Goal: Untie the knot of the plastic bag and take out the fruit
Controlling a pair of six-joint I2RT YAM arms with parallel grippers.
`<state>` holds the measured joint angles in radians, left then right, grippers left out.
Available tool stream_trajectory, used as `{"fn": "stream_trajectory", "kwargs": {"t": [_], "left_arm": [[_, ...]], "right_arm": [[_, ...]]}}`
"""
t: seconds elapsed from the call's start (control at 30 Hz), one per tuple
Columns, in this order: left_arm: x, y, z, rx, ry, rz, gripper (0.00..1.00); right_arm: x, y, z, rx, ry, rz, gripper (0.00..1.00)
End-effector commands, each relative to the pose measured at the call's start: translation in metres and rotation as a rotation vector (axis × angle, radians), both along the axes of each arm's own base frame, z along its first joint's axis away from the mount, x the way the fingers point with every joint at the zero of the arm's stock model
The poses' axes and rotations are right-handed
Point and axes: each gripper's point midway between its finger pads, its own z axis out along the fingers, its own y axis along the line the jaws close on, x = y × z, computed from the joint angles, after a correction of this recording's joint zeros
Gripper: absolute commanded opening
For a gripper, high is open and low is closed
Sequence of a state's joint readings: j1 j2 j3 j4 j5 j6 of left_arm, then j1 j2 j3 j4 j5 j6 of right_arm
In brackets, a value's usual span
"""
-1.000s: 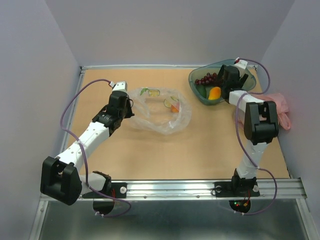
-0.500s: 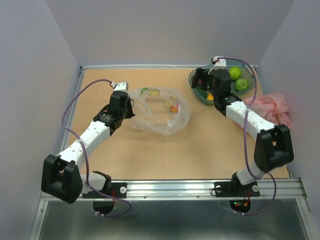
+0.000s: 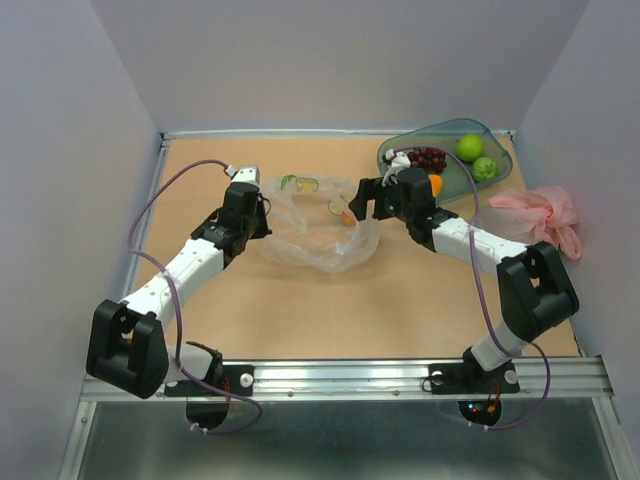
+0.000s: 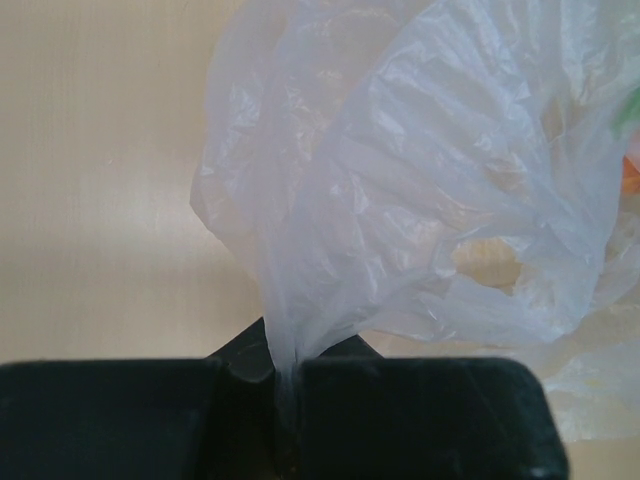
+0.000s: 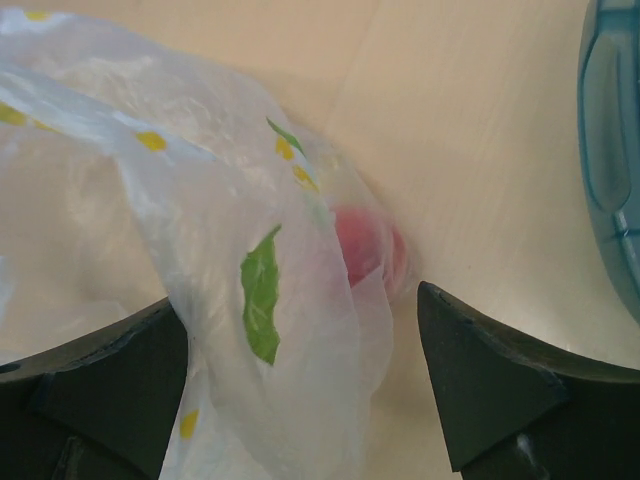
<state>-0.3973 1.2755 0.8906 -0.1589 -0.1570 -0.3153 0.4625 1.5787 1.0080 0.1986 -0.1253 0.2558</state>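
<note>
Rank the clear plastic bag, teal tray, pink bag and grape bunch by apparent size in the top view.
1-2. clear plastic bag and teal tray: about alike, and the tray is partly hidden.
3. pink bag
4. grape bunch

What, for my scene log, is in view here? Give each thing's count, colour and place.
plastic bag: one, clear with green and yellow print, mid-table
small fruit: one, orange-red, inside the bag's right side
teal tray: one, teal, far right corner of the table
grape bunch: one, dark purple, in the tray
green fruits: two, green, in the tray's right part
orange-yellow fruit: one, at the tray's near edge, partly hidden by the right arm
pink bag: one, pink, right edge of the table
table: one, light brown
left claw: shut on the bag's left edge
right claw: open, astride a bag fold beside the small fruit
</note>
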Motion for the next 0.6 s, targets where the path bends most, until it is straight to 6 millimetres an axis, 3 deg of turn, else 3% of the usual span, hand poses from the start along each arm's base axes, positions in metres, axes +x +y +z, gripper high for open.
{"fn": "stream_trajectory", "kwargs": {"t": [0.0,0.1,0.13,0.23,0.27,0.3,0.57], "left_arm": [[0.002,-0.003,-0.002,-0.003,0.001,-0.019,0.00],[0.002,-0.005,-0.007,-0.004,0.017,-0.030,0.00],[0.002,-0.006,-0.007,-0.006,0.016,-0.032,0.00],[0.002,-0.006,-0.012,-0.002,0.030,-0.031,0.00],[0.002,-0.007,-0.013,-0.005,0.035,-0.034,0.00],[0.002,-0.007,-0.017,-0.005,0.044,-0.034,0.00],[0.001,-0.015,-0.029,-0.016,0.086,-0.058,0.00]], "right_arm": [[-0.008,0.001,-0.037,-0.021,0.081,0.015,0.91],[-0.011,0.004,-0.044,-0.021,0.102,0.033,0.71],[-0.011,0.005,-0.042,-0.019,0.098,0.031,0.52],[-0.015,0.010,-0.029,-0.024,0.075,0.051,0.23],[-0.016,0.013,-0.024,-0.025,0.065,0.055,0.07],[-0.023,0.017,-0.018,-0.030,0.063,0.073,0.00],[-0.059,0.054,0.032,-0.058,-0.028,0.177,0.00]]}}
